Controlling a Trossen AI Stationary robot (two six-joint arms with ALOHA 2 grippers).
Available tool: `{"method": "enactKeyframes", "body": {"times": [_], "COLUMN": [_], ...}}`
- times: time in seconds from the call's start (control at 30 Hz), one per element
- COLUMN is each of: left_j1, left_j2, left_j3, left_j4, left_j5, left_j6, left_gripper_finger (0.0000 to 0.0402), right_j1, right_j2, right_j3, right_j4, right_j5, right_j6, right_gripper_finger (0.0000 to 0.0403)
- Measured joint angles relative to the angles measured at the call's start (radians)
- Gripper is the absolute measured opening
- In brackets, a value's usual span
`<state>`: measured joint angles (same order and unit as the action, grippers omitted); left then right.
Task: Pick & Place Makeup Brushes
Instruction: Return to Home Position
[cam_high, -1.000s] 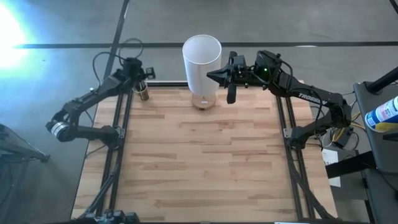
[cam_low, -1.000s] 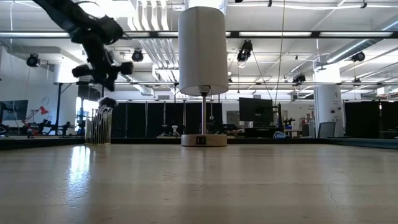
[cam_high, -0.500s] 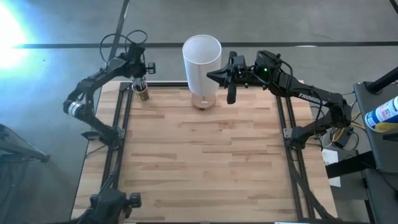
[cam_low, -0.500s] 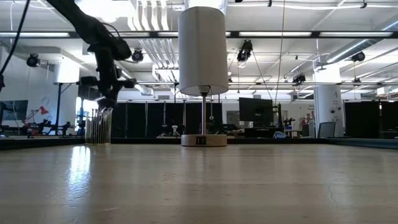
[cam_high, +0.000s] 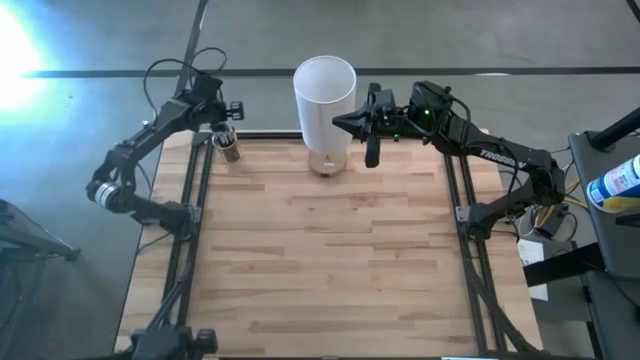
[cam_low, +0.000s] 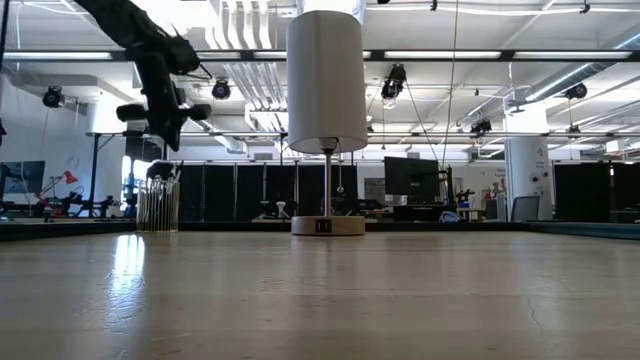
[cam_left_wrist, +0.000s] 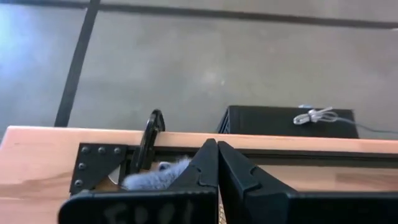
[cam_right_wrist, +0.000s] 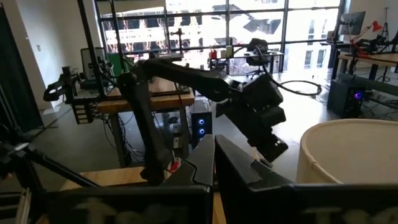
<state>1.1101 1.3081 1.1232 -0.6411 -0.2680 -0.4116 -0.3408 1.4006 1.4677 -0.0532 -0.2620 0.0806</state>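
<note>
Brushes (cam_low: 160, 172) all stand in the corner holder (cam_low: 158, 208), so I judge only homing remains. Left gripper (cam_left_wrist: 217, 147) hovers above it, fingers together; right gripper (cam_right_wrist: 214, 140), likewise closed, waits beside the lamp (cam_low: 326, 80).

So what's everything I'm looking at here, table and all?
Pale wooden plank table: one, under both arms.
Tall white cylinder lamp: one, on a thin stem, middle of the table's far edge.
Small clear cup: one, far left corner.
Makeup brushes: a bunch, number unclear, dark, one fluffy head showing, standing in the cup.
Blue-and-white bottle: one, off the table to the right.
Left gripper: dark, shut, empty, hanging above the cup.
Right gripper: dark, shut, empty, beside the lamp.
</note>
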Motion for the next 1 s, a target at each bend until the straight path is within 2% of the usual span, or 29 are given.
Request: {"method": "enactKeyframes", "body": {"times": [0.2,0.33,0.43,0.6,0.73,0.93,1.0], "left_j1": [-0.064,-0.163,-0.255,-0.381,-0.457,-0.531,-0.542], "left_j2": [-0.102,-0.179,-0.221,-0.246,-0.247,-0.265,-0.269], "left_j3": [-0.025,-0.103,-0.194,-0.376,-0.509,-0.635,-0.666], "left_j4": [0.044,0.234,0.442,0.792,1.015,1.08,1.085], "left_j5": [0.052,0.116,0.171,0.294,0.398,0.405,0.406], "left_j6": [0.057,0.072,0.105,0.122,0.119,0.115,0.062], "left_gripper_finger": [0.0,0.0,0.0,0.0,0.0,0.0,0.0], "right_j1": [0.0,-0.001,-0.001,-0.004,-0.011,-0.011,-0.011], "right_j2": [-0.001,-0.004,-0.016,-0.063,-0.155,-0.357,-0.427], "right_j3": [0.0,-0.007,-0.05,-0.21,-0.386,-0.63,-0.691], "right_j4": [-0.049,-0.127,-0.102,0.033,0.148,0.225,0.225], "right_j5": [0.0,-0.001,-0.038,-0.061,-0.061,-0.059,-0.053], "right_j6": [-0.03,-0.118,-0.152,-0.139,-0.095,-0.022,-0.022], "right_gripper_finger": [0.0008,0.0008,0.0008,0.0008,0.0008,0.0008,0.0008]}}
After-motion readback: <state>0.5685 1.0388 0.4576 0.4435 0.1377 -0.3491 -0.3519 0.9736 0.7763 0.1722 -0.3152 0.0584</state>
